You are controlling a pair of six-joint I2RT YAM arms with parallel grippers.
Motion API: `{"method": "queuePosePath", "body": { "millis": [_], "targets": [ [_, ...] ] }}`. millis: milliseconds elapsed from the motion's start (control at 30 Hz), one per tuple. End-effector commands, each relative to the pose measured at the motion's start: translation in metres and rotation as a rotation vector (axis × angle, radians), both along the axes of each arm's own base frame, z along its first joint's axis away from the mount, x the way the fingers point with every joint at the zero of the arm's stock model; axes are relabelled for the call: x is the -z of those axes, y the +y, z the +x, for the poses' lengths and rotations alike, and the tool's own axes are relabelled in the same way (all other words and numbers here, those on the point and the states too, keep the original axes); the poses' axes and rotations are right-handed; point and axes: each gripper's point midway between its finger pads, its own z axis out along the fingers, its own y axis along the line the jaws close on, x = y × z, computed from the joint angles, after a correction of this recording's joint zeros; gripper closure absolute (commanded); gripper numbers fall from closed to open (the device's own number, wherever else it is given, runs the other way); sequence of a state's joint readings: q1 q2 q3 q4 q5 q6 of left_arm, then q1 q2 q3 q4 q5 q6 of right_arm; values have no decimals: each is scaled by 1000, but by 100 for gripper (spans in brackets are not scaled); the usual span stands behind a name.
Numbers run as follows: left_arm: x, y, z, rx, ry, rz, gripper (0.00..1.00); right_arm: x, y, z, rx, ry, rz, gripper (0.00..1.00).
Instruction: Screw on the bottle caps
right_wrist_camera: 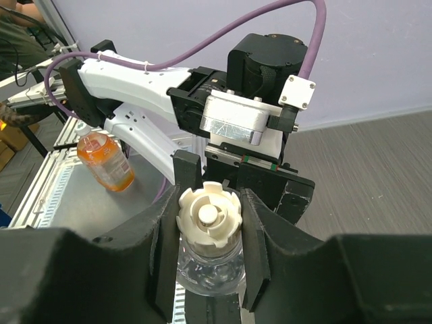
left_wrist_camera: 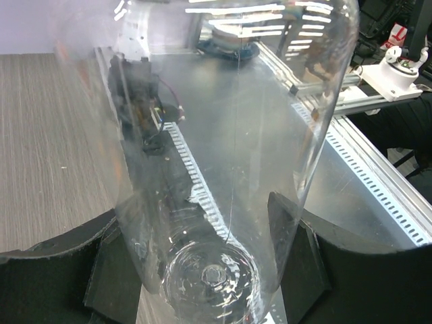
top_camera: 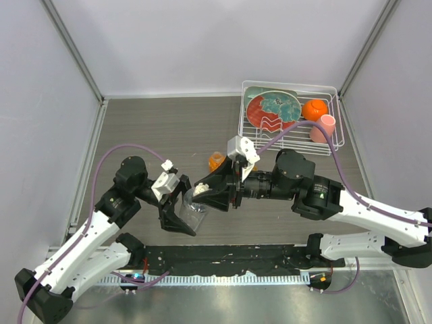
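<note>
My left gripper (top_camera: 179,214) is shut on the body of the clear bottle (top_camera: 194,210) and holds it tilted above the table. In the left wrist view the clear bottle (left_wrist_camera: 223,169) fills the frame between the two black fingers (left_wrist_camera: 297,260). My right gripper (top_camera: 202,192) is shut on the cream-white cap (right_wrist_camera: 208,214), which sits on the clear bottle's neck (right_wrist_camera: 209,270). The orange bottle (top_camera: 217,160) stands on the table just behind the grippers and another one shows in the right wrist view (right_wrist_camera: 104,160). I cannot make out the orange cap as a separate thing.
A white wire rack (top_camera: 334,138) at the back right holds a patterned plate (top_camera: 273,109), an orange ball-like thing (top_camera: 314,109) and a pink cup (top_camera: 323,127). A metal rail strip (top_camera: 223,277) runs along the near edge.
</note>
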State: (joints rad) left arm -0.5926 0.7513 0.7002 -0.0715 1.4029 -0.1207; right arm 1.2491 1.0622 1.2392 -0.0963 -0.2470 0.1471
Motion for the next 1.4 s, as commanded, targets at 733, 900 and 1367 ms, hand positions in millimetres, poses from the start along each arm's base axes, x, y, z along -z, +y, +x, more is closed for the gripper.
{"method": "queuePosePath", "body": {
  "millis": [733, 900, 1367],
  "targets": [
    [-2, 6, 137, -778, -353, 30, 98, 43, -18, 131, 900, 273, -93, 99],
    [-5, 25, 174, -1031, -323, 46, 98, 43, -17, 135, 1001, 251, -124, 99],
    [8, 32, 177, -1089, -234, 92, 97, -15, -21, 111, 799, 210, 40, 32]
  ]
}}
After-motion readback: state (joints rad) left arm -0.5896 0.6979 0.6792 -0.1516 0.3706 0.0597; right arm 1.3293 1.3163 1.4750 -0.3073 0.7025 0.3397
